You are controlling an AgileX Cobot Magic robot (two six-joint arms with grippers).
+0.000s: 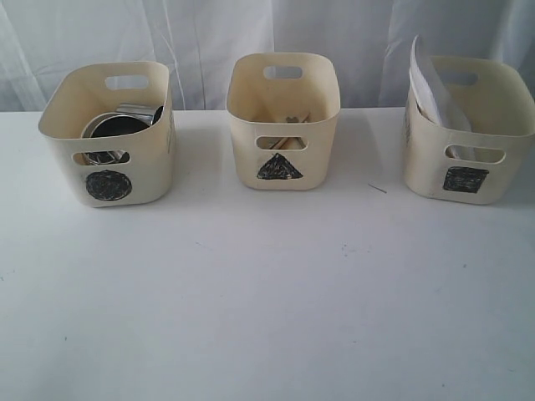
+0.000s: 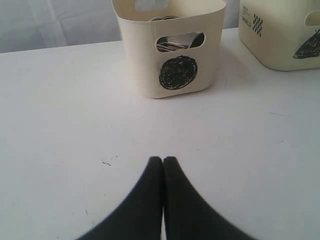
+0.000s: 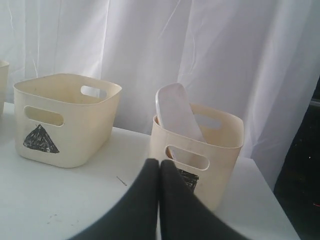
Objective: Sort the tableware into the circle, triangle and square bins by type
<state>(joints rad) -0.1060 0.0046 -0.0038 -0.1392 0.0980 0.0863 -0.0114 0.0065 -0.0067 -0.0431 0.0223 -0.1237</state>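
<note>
Steel ware (image 1: 124,127) sits in the circle bin (image 1: 149,171), cutlery (image 1: 290,122) in the triangle bin (image 1: 322,150), and the white plate (image 1: 430,88) leans in the square bin (image 1: 425,171). No loose piece on the table (image 1: 267,301). Left gripper (image 2: 163,160) and right gripper (image 3: 159,162) are closed and empty. Sorting looks finished; you need only verify.

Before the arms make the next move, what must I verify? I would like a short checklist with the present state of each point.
1. Left gripper shut, holding nothing: ok.
2. Right gripper shut, holding nothing: ok.
3. Steel vessels inside circle bin: ok.
4. All cutlery inside triangle bin: cannot tell, contents mostly hidden.
5. White plate in square bin, leaning, sticking above rim: ok.
</note>
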